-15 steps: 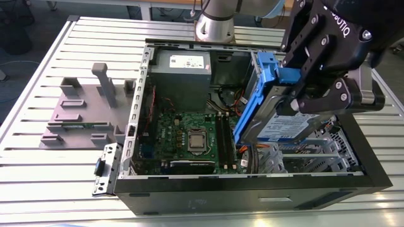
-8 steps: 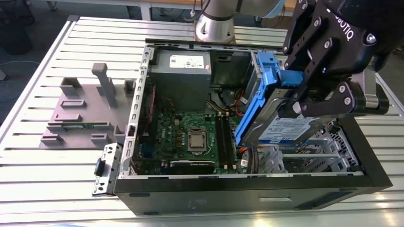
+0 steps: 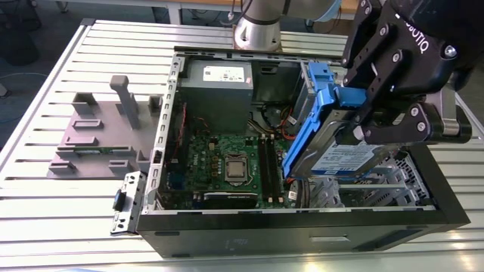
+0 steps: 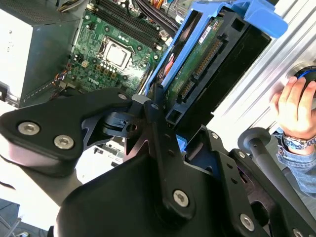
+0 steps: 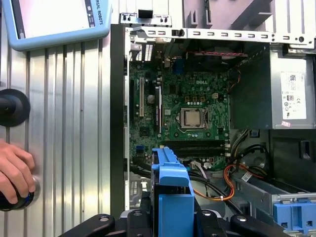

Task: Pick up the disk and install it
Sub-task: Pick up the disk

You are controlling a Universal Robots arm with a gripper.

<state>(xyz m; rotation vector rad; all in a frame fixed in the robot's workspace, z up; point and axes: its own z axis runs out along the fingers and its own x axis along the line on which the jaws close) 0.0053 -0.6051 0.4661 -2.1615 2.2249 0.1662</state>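
My black gripper [image 3: 368, 120] is shut on the disk [image 3: 336, 148], a silver drive with a white-and-blue label in a blue plastic bracket. I hold it tilted on edge above the right side of the open computer case [image 3: 302, 224], over the metal drive cage [image 3: 382, 187]. In the second wrist view the disk [image 4: 197, 64] stands between my fingers [image 4: 157, 116], its connector edge facing the camera. In the first wrist view the blue bracket [image 5: 173, 195] rises from my gripper [image 5: 173, 224], with the motherboard [image 5: 190, 113] beyond it.
A grey power-supply box [image 3: 219, 85] sits at the case's far end. A grey plastic stand [image 3: 98, 133] with upright posts lies to the exterior view's left. Another blue bracket [image 5: 292, 215] sits in the case. A person's hand [image 5: 15, 173] rests on a knob on the slatted table.
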